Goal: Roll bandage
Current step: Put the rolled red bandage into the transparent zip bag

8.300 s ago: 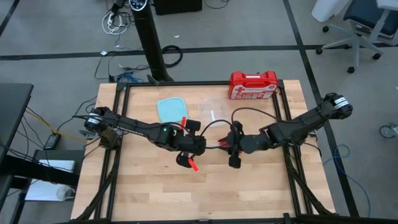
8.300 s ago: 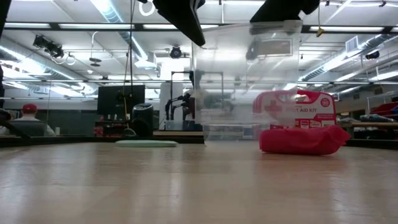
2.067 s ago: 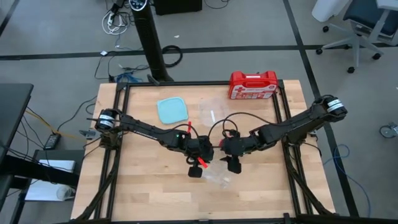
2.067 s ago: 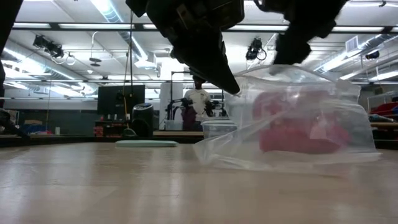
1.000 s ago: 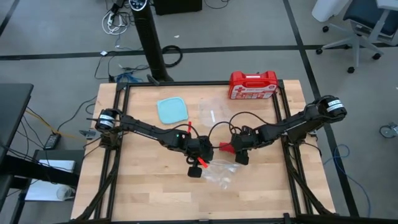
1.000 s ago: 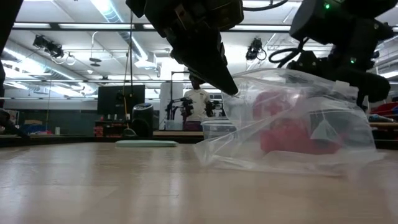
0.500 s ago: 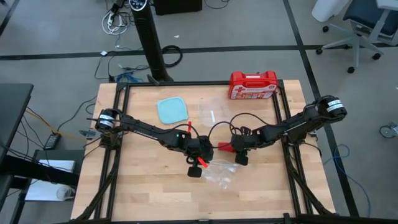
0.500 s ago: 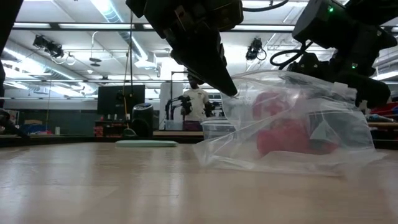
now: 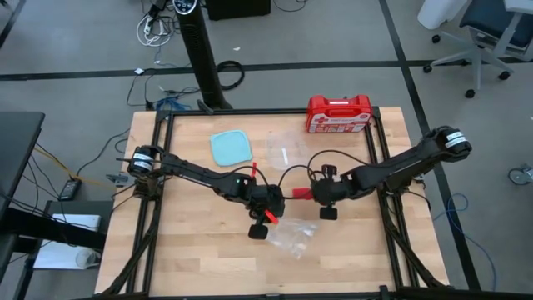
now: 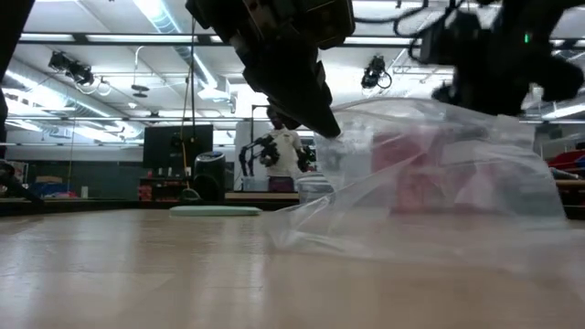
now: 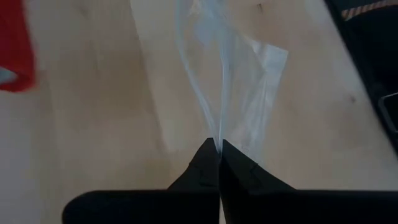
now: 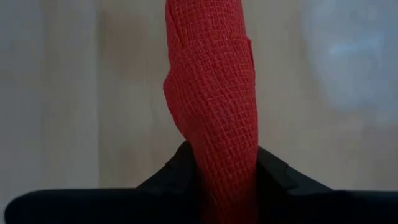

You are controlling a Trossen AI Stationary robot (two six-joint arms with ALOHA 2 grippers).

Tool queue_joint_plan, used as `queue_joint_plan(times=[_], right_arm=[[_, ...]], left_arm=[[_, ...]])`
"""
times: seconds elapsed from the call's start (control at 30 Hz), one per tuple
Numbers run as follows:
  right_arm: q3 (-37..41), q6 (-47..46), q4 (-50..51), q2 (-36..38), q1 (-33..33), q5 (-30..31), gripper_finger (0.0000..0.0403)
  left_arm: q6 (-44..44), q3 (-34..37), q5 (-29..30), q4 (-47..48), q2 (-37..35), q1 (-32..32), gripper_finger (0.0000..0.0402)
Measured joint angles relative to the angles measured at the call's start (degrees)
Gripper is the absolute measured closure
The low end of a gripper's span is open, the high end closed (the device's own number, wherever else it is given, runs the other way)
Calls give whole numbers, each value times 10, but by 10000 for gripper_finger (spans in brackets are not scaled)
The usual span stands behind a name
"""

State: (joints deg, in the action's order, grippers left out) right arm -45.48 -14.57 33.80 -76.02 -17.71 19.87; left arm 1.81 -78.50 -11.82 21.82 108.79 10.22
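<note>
The bandage (image 12: 214, 106) is a bright red woven roll, and my right gripper (image 12: 224, 160) is shut on it above the table's middle (image 9: 306, 194). In the high view the bandage (image 9: 297, 193) shows as a red spot at the fingertips. A clear plastic bag (image 9: 291, 237) lies crumpled near the middle, its lower part on the wood (image 10: 411, 239). My left gripper (image 11: 219, 149) is shut on the bag's raised edge; it also shows in the high view (image 9: 271, 221) and the low view (image 10: 327, 130). My left gripper pinches the bag's upper edge (image 11: 218, 132) between its fingertips, slanting down from the table's left. The film hangs from the tips and spreads onto the table. My right gripper pinches the bandage's near end (image 12: 217, 152) between its two fingers, slanting down from the right. The roll juts out past the fingertips, clear of the table.
A red first-aid case (image 9: 338, 114) stands at the far right edge. A pale blue lid (image 9: 229, 147) lies far left of centre, with a clear container (image 9: 283, 154) beside it. Black rails frame the table (image 9: 191, 267). A person (image 10: 285, 146) stands in the room beyond.
My right gripper has come down to the bandage and drawn a little toward the table's right edge, rolling its wrist. The bag's loose lower part has spread toward the near edge, while its edge stays in my left gripper.
</note>
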Motion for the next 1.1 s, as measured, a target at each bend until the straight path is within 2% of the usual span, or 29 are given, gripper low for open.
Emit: queue_joint_plan(times=[0.17, 0.33, 0.5, 1.0, 1.1], right_arm=[[-69, 41, 45, -1, -39, 23, 305], [-99, 63, 59, -24, -67, 25, 304], [-107, 68, 61, -60, -86, 15, 304], [-107, 79, 60, -64, -122, 31, 304], [-107, 62, 76, -63, -114, 59, 304]], left_arm=[[14, 0, -18, -1, 0, -7, 401], [46, 0, -51, -4, 0, -19, 401], [85, 0, -89, -17, 0, -33, 401], [147, 0, -102, -7, 0, -56, 401], [150, 0, -112, -11, 0, -57, 401]])
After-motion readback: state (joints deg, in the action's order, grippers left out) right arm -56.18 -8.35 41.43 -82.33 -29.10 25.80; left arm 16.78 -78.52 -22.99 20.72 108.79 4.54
